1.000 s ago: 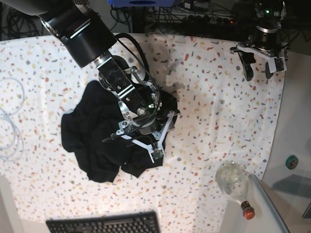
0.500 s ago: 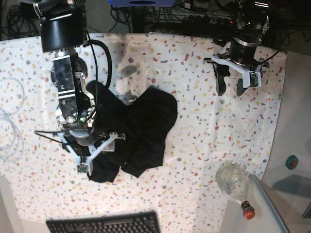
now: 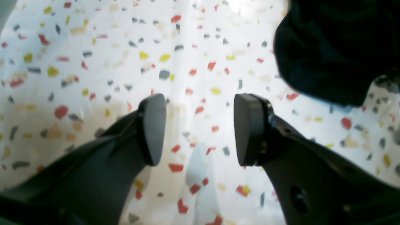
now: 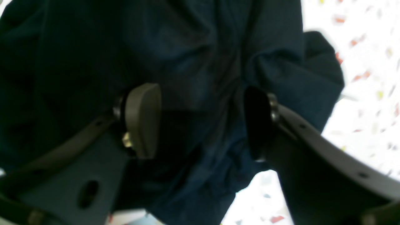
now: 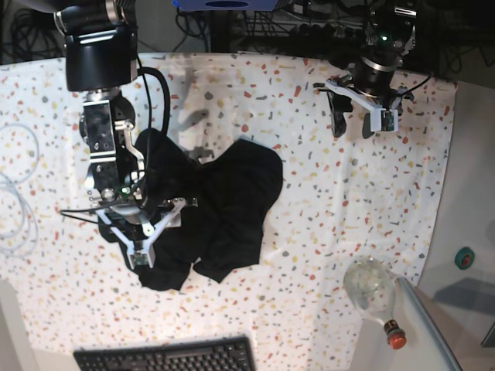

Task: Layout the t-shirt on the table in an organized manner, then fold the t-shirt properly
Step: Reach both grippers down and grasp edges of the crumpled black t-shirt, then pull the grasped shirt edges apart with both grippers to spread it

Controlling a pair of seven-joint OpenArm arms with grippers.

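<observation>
1. White speckled cloth covers the one table (image 5: 325,201), flecked red, orange, yellow and grey; it fills most of the base view.
2. One black t-shirt (image 5: 224,201) lies crumpled in a heap left of the table's middle, nearer the near edge than the far one.
3. Two arms work over the table. The right gripper (image 4: 200,122) hangs above the left part of the t-shirt, jaws apart; dark cloth lies under and between its two pads, but whether they pinch it cannot be told.
4. The left gripper (image 3: 200,128) hovers near the far right corner of the table, jaws apart with nothing between its two pads, over bare speckled cover.
5. One black keyboard (image 5: 166,357) sits at the near edge.
6. One clear bottle (image 5: 375,297) with a red cap lies by the near right corner.
</observation>
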